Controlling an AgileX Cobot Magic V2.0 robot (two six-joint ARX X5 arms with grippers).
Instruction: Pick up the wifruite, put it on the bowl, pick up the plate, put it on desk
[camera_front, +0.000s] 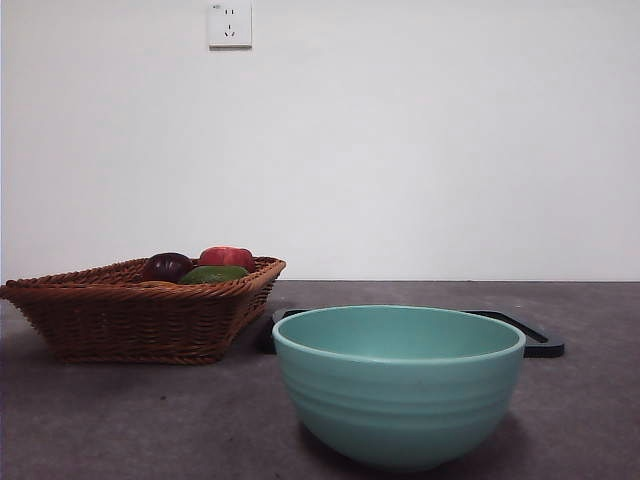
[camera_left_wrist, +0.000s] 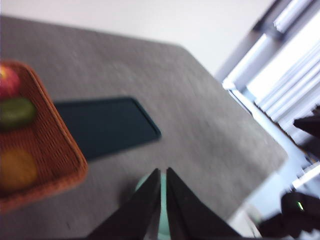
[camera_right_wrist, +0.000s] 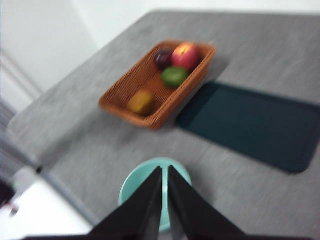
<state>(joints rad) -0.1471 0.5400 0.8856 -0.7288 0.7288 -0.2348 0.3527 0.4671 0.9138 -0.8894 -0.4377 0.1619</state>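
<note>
The desk (camera_front: 600, 400) carries a dark flat tray (camera_right_wrist: 250, 122), a wicker basket (camera_front: 130, 320) and a teal bowl (camera_front: 400, 385) in front. The wifruite (camera_right_wrist: 141, 102) lies in the basket. Both the left gripper (camera_left_wrist: 163, 172) and right gripper (camera_right_wrist: 164, 170) hover clenched, empty.

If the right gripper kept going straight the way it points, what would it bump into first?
Probably the bowl. The right gripper has its jaws nearly together, and their tips sit right over the bowl's rim in its wrist view. Depth is hard to judge, so it might just clear the rim and meet the desk beyond.
</note>
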